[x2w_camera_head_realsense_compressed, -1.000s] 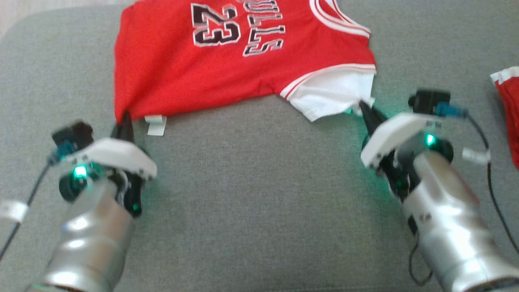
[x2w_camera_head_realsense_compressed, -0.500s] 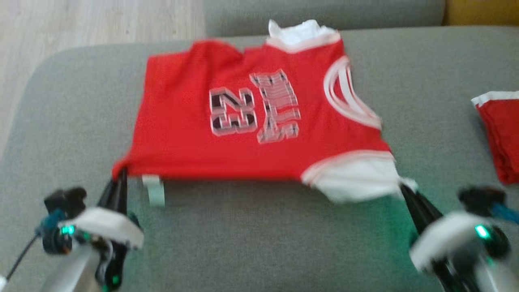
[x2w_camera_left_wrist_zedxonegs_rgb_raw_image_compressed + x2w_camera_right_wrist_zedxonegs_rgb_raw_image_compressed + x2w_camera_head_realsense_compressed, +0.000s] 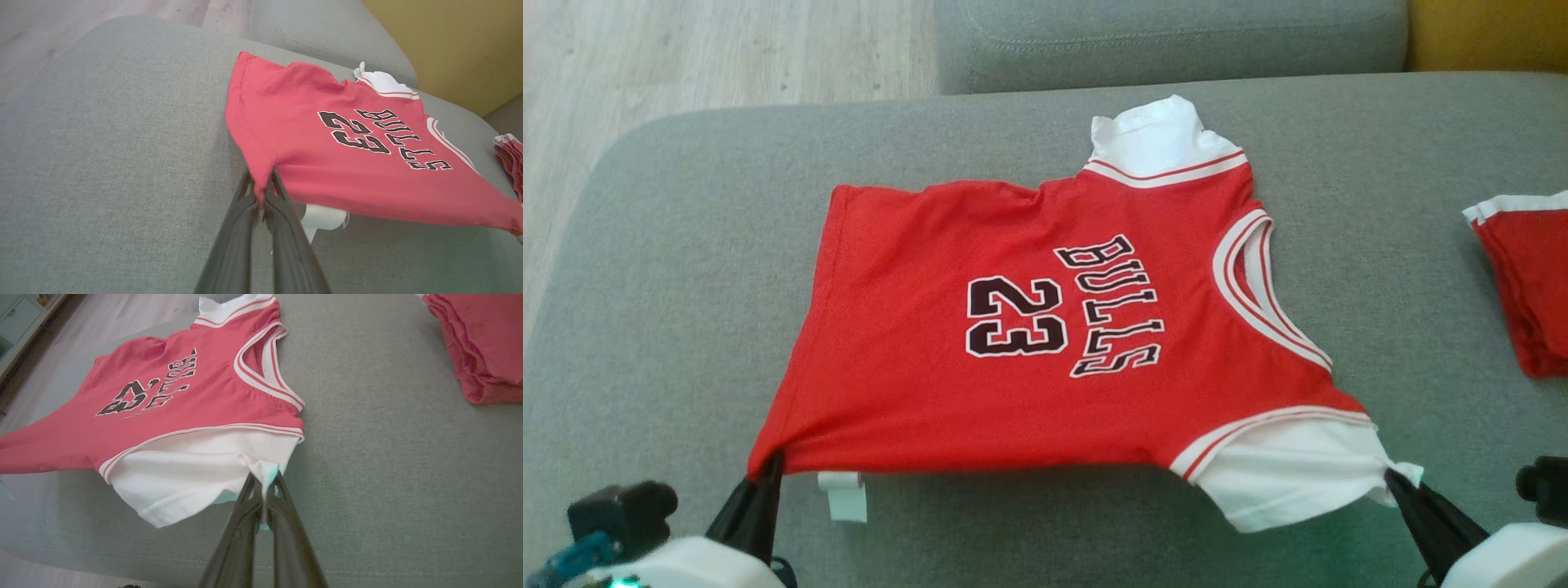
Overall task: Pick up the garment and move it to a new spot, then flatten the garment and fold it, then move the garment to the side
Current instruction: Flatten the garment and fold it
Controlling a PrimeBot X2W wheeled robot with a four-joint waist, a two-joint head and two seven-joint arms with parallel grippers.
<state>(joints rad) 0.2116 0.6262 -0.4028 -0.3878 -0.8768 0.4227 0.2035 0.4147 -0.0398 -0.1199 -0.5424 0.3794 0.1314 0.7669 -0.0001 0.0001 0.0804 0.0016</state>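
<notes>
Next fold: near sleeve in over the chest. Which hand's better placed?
Right, probably: the right hand is shut on the white sleeve at its tip; the left hand pinches the jersey at its hem corner, away from it.

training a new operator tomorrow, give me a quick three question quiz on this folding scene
1. True or false: the left gripper is shut on a red hem corner of the jersey.
2. What does the right gripper pinch? A) the white sleeve B) a red sock C) nothing
3. Fill in: the number printed on the jersey is ___.
Key: 1 true; 2 A; 3 23.
</notes>
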